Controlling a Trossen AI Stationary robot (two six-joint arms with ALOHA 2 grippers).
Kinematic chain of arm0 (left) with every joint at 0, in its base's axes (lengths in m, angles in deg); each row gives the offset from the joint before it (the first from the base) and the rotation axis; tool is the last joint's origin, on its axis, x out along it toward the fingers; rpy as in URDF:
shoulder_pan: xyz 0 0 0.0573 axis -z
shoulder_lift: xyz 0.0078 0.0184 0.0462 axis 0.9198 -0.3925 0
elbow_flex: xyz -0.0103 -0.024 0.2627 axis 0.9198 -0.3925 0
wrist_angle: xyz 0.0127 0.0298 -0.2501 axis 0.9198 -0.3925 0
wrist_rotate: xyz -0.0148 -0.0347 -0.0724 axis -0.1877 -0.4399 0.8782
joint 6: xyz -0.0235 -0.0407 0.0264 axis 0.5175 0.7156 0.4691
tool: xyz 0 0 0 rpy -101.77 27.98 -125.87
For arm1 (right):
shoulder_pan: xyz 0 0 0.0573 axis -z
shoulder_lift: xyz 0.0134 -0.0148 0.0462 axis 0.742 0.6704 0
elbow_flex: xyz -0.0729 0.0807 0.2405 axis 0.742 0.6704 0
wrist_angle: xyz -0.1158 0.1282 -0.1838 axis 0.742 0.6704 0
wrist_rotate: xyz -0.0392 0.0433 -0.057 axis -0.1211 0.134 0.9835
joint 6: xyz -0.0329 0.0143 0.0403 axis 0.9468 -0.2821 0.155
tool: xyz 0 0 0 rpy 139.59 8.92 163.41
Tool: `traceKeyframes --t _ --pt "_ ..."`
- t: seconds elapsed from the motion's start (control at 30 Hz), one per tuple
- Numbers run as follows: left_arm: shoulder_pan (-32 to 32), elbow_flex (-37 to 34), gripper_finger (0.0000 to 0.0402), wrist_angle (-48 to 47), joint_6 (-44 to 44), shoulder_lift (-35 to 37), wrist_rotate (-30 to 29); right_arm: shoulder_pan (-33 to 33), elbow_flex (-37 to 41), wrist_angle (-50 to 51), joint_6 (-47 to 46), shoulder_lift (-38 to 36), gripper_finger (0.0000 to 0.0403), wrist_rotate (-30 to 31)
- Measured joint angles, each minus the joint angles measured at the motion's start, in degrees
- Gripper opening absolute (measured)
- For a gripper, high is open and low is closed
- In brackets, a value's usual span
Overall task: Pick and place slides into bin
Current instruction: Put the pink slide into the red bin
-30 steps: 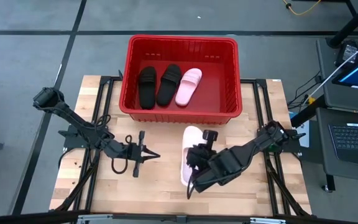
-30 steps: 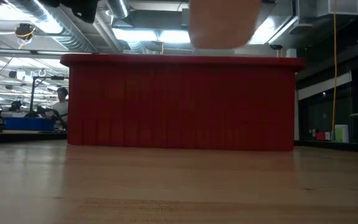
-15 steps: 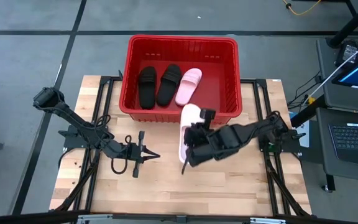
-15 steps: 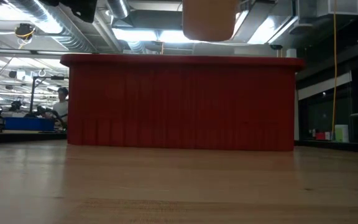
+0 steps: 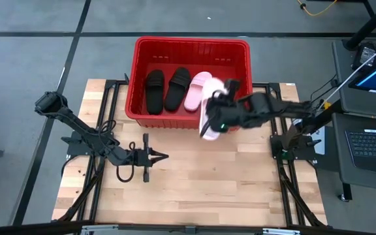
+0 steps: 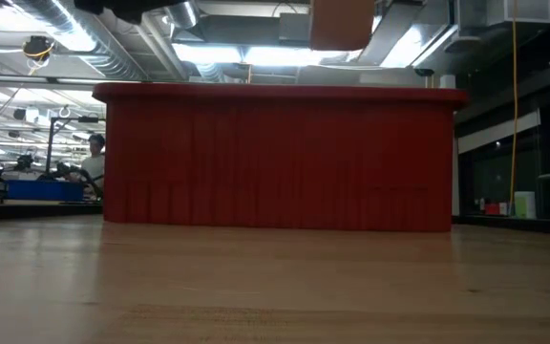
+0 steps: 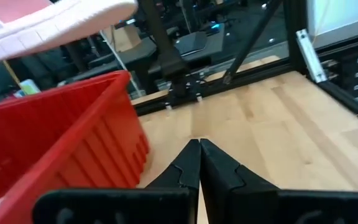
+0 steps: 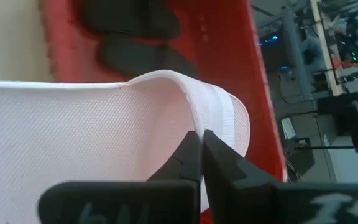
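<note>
From above, the wooden worktop [image 5: 175, 189] fills the lower frame, the red bin [image 5: 240, 104] at upper centre holding two black slides [image 5: 165, 89] and a pink one [image 5: 194, 93]. The right gripper [image 5: 222, 117], fingers clamped on the second pink slide [image 5: 211, 111], hangs over the bin's near wall. The left gripper [image 5: 156, 156] rests closed, lower left.

At table height, the bin's wall [image 6: 280, 158] spans mid-frame.

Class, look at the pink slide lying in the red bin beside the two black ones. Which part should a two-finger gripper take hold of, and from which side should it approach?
Grip the wide strap of the pink slide, coming straight down from above. It lies sole-down, so the strap arches up as the only raised part, and the bin walls and the neighbouring black slide probably block a sideways approach.
</note>
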Motion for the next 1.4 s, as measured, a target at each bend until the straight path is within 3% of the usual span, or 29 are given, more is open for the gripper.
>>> traceKeyframes --t 0.27,0.43,0.53,0.77,1.07,1.4 --pt "0.00 0.00 0.0001 0.00 -1.39 0.00 -5.91 7.82 4.92 -0.99 6.03 -4.76 0.0006 0.05" --pt "0.02 0.00 0.0002 -0.02 -0.98 0.00 -7.01 13.62 12.05 -8.55 11.47 -8.45 0.0006 -0.73" --pt "0.02 0.00 0.0001 -0.10 -1.03 0.00 -7.54 16.03 18.32 -15.03 14.01 -11.39 0.0006 -4.48" --pt "0.02 0.00 0.0005 -0.51 -1.09 0.00 -7.54 18.56 32.02 -25.68 19.17 -18.45 0.0006 -5.73" --pt "-1.42 0.00 0.0005 -0.70 -1.20 0.00 -9.77 19.87 43.39 -32.91 23.73 -23.76 0.0006 -6.07" --pt "-5.62 0.00 0.0003 -0.90 -6.94 0.00 -10.02 24.27 55.87 -52.07 39.70 -24.28 0.0006 -7.84"
